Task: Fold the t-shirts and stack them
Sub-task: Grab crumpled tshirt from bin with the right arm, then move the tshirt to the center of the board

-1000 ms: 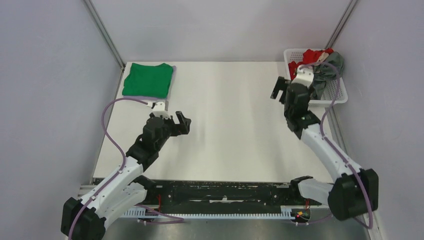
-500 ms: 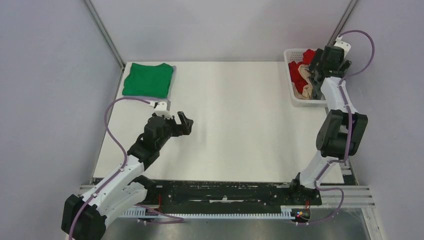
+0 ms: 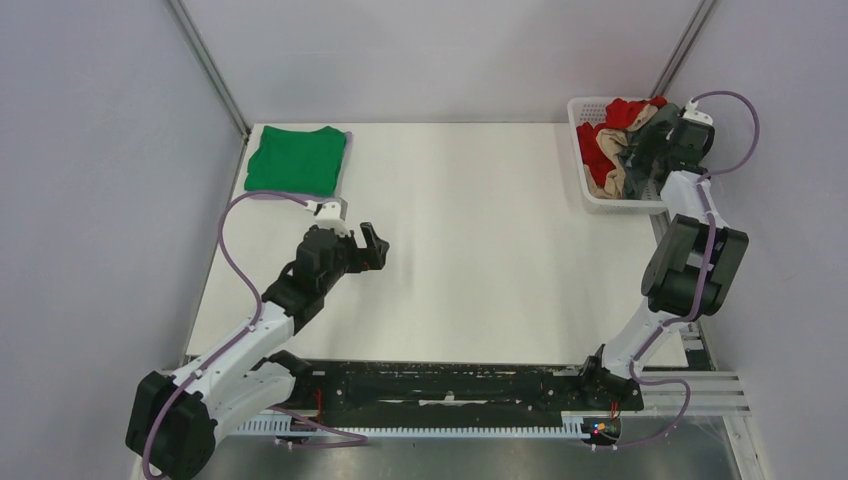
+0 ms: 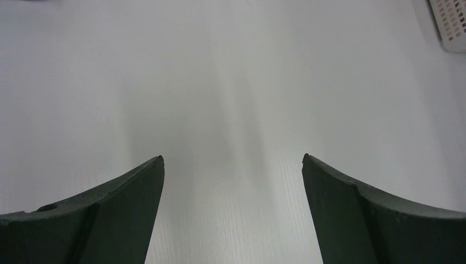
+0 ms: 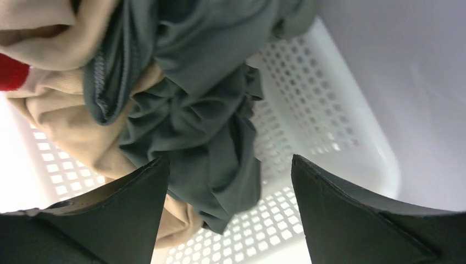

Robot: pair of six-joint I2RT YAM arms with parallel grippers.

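Observation:
A bright green t-shirt (image 3: 297, 160) lies folded flat at the table's far left corner. A dark grey t-shirt (image 5: 198, 115) lies crumpled in the white lattice basket (image 3: 590, 200) at the far right, on top of beige and red garments. My right gripper (image 3: 640, 160) hangs over the basket; in the right wrist view (image 5: 229, 159) its jaws stand wide open just above the grey cloth, holding nothing. My left gripper (image 3: 372, 247) is open and empty over bare table left of centre, and in the left wrist view (image 4: 232, 159) only white table shows between the fingers.
A beige garment (image 5: 60, 126) and a red garment (image 3: 622, 112) share the basket. The basket's perforated wall (image 5: 329, 126) stands close on the right of the open jaws. Grey walls enclose the table on three sides.
My right arm swung from the basket's left edge out over the basket, then dropped slightly toward the clothes. My left gripper shifted only a little.

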